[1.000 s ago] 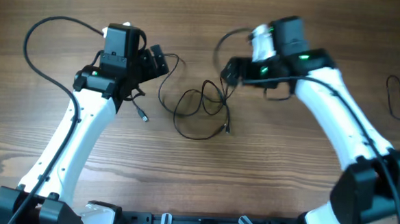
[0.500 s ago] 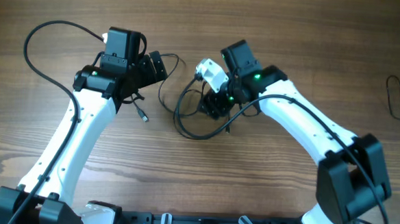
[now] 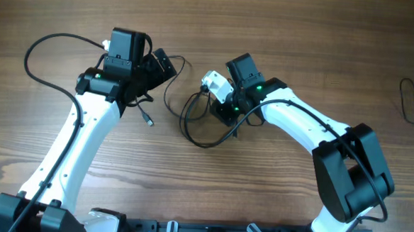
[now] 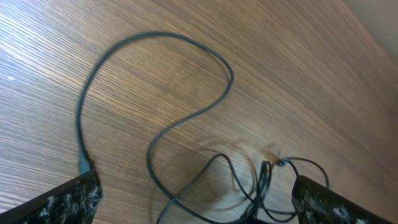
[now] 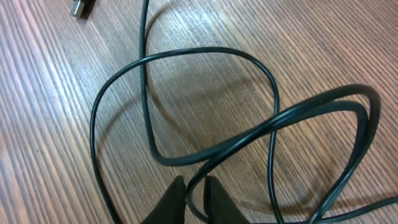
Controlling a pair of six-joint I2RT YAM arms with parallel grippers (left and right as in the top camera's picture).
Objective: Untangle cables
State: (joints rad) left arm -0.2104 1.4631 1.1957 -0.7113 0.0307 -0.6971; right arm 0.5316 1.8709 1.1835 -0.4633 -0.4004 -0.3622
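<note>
- While the right gripper sits low over the wooden counter, its tips are drawn almost together with one strand of the cables running between them. It looks clamped on that strand, though the wrist view crops the tips too tightly to be sure.
- Cables: a loose black tangle lying mid-counter, between the two arms. Several overlapping loops lie flat on the wood, spreading left of the right gripper.
- One strand trails left out of the tangle to a small plug, which rests on the wood just beside the left arm.
- Left gripper: fingers spread wide apart, nothing between them.
- Left wrist view: a single strand snakes across the wood ahead of that wide span, and the knotted part lies near the right finger.
</note>
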